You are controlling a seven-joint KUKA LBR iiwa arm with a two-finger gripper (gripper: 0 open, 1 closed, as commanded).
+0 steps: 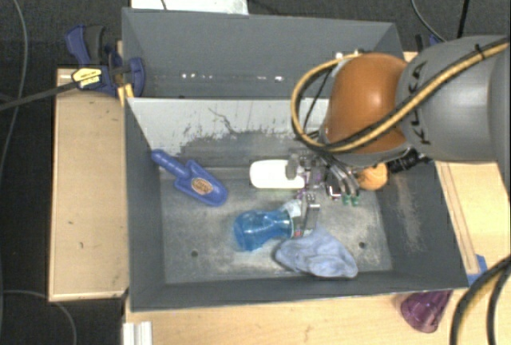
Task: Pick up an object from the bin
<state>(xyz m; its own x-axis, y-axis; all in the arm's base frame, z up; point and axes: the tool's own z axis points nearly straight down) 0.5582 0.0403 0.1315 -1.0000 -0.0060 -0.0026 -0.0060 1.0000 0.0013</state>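
Gripper at neck of blue bottle, nr blue cloth; jaw state can't tell.

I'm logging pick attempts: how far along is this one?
Done: the gripper is down in the bin, at the neck of the blue clear bottle, beside the bluish cloth. In hand: nothing visibly lifted; the bottle lies on the floor. Left: a secure grasp and the lift out. The white cylinder and blue scoop lie apart.

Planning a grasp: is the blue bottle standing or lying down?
Lying down: the blue bottle rests on its side, neck pointing toward the gripper.
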